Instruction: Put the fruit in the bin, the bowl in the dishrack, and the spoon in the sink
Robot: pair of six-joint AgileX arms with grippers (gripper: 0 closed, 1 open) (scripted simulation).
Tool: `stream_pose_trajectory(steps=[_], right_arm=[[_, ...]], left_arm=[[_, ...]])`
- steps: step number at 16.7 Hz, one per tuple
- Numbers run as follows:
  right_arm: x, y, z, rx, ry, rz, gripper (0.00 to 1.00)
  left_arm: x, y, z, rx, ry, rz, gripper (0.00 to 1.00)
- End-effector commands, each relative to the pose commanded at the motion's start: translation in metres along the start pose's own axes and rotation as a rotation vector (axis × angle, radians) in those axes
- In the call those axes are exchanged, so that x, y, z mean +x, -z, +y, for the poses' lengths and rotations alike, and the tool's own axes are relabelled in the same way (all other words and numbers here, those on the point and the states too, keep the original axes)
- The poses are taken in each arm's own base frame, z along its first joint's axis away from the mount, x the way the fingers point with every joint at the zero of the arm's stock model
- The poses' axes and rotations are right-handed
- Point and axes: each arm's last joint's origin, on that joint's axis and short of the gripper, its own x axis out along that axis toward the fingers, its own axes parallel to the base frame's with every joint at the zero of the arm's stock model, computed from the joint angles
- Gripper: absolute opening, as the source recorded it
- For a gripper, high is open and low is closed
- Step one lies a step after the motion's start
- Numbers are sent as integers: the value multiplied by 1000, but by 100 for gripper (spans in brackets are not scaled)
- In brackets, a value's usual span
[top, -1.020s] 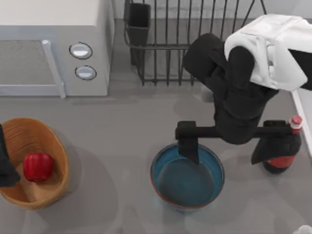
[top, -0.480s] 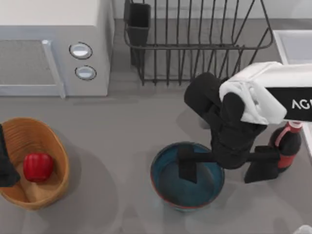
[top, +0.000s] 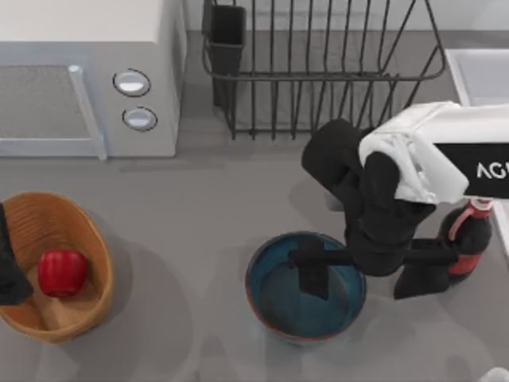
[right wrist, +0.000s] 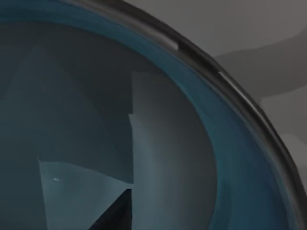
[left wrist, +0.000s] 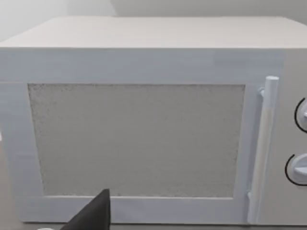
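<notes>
The blue bowl (top: 274, 306) stands at the front middle of the table. My right gripper (top: 366, 275) is open and straddles the bowl's right rim: one finger (top: 312, 274) hangs inside the bowl, the other stands outside it beside a dark bottle. The right wrist view looks down into the bowl's blue inside (right wrist: 86, 110) past its dark rim (right wrist: 218, 74). The red fruit (top: 62, 272) lies in the orange-tan bin (top: 83, 227) at the front left. My left arm (top: 9, 270) is parked at the left edge beside the bin. The spoon is out of view.
The wire dishrack (top: 318, 76) stands at the back with its utensil cup (top: 227, 36). The white sink (top: 477, 72) is at the back right. A white microwave (top: 87, 72) (left wrist: 144, 134) fills the back left. A red-labelled dark bottle (top: 471, 239) stands just right of my right gripper.
My right arm has lowered, so one finger now sits inside the bowl. The bowl, fruit and left arm have not moved.
</notes>
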Motion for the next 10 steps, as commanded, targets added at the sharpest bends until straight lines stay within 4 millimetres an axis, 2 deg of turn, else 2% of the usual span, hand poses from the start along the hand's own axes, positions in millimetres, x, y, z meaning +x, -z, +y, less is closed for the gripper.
stream_pose_trajectory(steps=[9, 10], right_arm=[[0, 0, 0, 0, 0, 0, 2], [0, 0, 0, 0, 0, 0, 0]], left_arm=[[0, 0, 0, 0, 0, 0, 100], [0, 0, 0, 0, 0, 0, 100]])
